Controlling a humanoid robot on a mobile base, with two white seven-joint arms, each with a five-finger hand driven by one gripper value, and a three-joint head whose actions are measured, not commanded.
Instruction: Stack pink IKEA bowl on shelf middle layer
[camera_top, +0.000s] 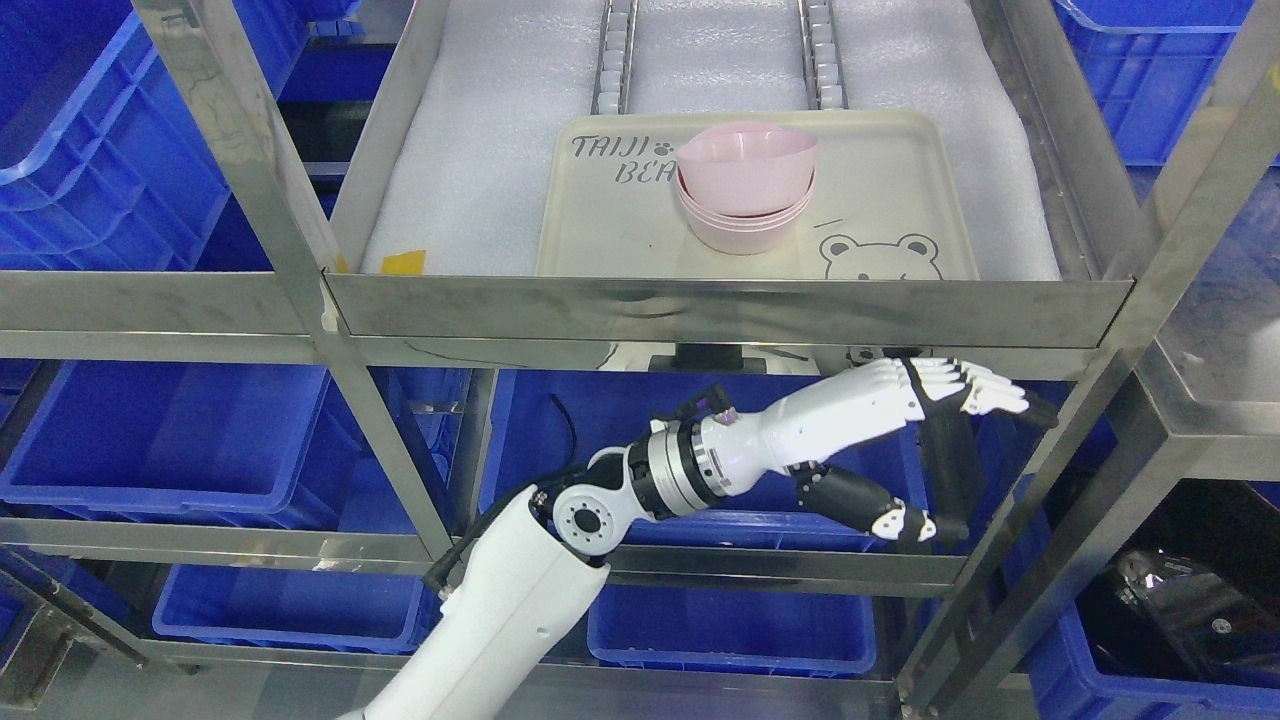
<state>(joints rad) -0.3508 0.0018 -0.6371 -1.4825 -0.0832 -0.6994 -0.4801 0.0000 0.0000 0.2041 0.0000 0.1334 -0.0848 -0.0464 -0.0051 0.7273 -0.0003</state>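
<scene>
— White and shiny, that is the robot's arm. It comes up from the bottom edge, left of the middle, so it is the left arm.

— What is the left hand (905, 440) doing?

— It is out in front of the shelf, below the metal front rail (730, 310). The fingers (975, 388) are stretched out almost straight and point to the right. The thumb hangs lower down, apart from them. The hand holds nothing.

— What is behind the hand?

— Blue bins (200, 440) sit on the lower parts of the metal rack.

— Now look further back. Where are the pink bowls (745, 190)?

— They are up on the shelf layer above the hand, sitting on a cream tray (600, 230). The tray has a little bear face drawn near its front right corner and some letters at the back left. The bowls cover part of the letters.

— How do the bowls look?

— Pale pink, smooth and round. They are stacked one inside the other, so you see a few rims near the bottom. The top bowl sits tilted, not flat like the ones under it.

— What is under the tray?

— Soft white foam (470, 150) covers the shelf. Two roller tracks (613, 50) run to the back.
</scene>
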